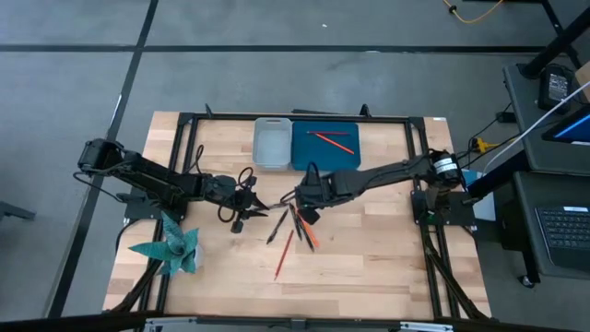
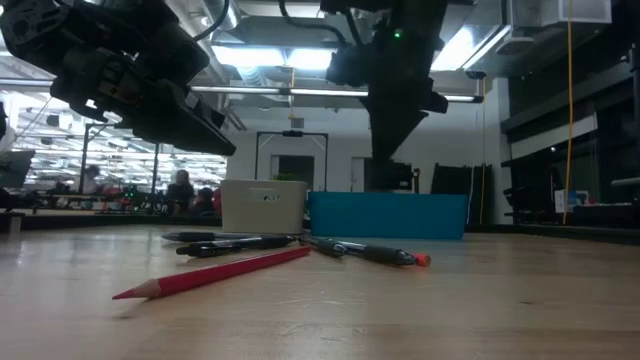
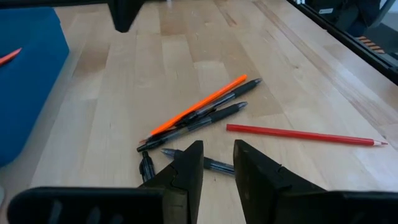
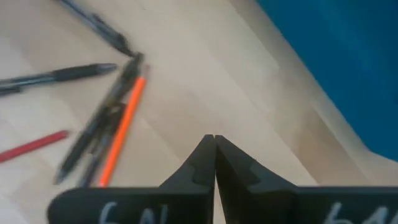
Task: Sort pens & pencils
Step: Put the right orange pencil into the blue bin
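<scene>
1. High view: the pens (image 1: 295, 221) and pencils (image 1: 284, 254) lie in a loose heap at the middle of the tabletop (image 1: 387, 258), just in front of the blue tray (image 1: 324, 159), which already holds 2 orange-red pencils. A grey tray (image 1: 271, 144) stands touching the blue one on its left. The left hand (image 1: 254, 208) sits just left of the heap, the right hand (image 1: 299, 195) just behind it; both are close, and I judge the right one nearer the top of the pile.

2. Low view: 1 red pencil (image 2: 215, 273) lies nearest this camera, its tip pointing left. The dark pens (image 2: 240, 241) lie behind it, flat on the wood. Both arms hang above, touching nothing.

3. Left wrist view: the left hand (image 3: 217, 163) has its fingers parted and empty. A short dark pen (image 3: 205, 163) lies crosswise just beyond the fingertips, so a straight push forward would not straddle it.

4. Right wrist view: the right hand (image 4: 214, 158) has its fingers pressed together, gripping nothing. An orange pencil (image 4: 121, 132) lies alongside dark pens off to one side, its long axis slanted away from the fingers.
</scene>
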